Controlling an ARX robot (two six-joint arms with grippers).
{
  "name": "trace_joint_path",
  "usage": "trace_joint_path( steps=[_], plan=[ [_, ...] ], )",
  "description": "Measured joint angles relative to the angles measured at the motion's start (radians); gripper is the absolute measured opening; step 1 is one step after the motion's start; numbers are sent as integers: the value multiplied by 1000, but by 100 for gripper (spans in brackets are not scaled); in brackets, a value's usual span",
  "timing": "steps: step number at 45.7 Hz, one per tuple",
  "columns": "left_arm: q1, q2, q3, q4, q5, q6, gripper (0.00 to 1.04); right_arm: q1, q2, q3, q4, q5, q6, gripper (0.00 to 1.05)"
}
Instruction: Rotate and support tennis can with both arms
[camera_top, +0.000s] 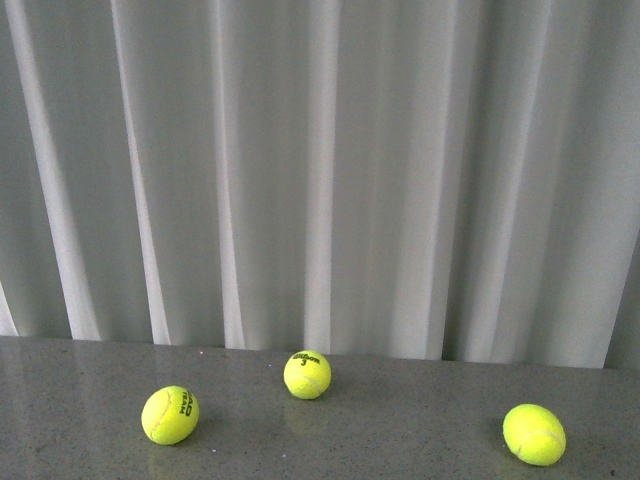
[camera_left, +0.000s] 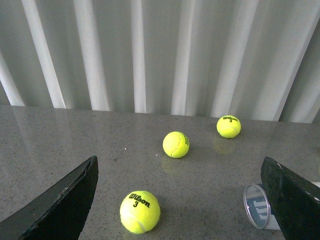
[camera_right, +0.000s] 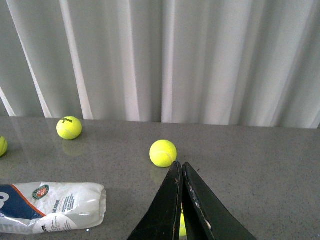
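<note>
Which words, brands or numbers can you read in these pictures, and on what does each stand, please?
"Wilson 3": on the nearest ball, left wrist view.
"Wilson 3": on the far ball, small but legible.
Unreadable: dark print at the edge of the middle ball.
Too small to read: round logo and label print on the tennis can.

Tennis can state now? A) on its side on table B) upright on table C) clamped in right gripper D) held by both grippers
A: the tennis can lies on its side on the table, apart from the shut right gripper.
</note>
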Motion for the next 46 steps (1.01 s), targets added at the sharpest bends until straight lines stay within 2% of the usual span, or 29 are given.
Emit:
trace_joint_path(
  steps=[8,10,18,23,33,36,46],
  plan=[
    [0,0,0,0,0,0,98,0,0,0,-2,0,0,3],
    [0,0,0,0,0,0,98,0,0,0,-2,0,-1,7],
    [0,0,0,0,0,0,98,0,0,0,-2,0,-1,33],
    [0,0,0,0,0,0,98,0,0,0,-2,0,-1,58],
    [0,0,0,0,0,0,98,0,0,0,-2,0,0,100],
    [0,0,0,0,0,0,98,0,0,0,-2,0,0,97],
    [0,0,0,0,0,0,98,0,0,0,-2,0,0,98]
  ],
)
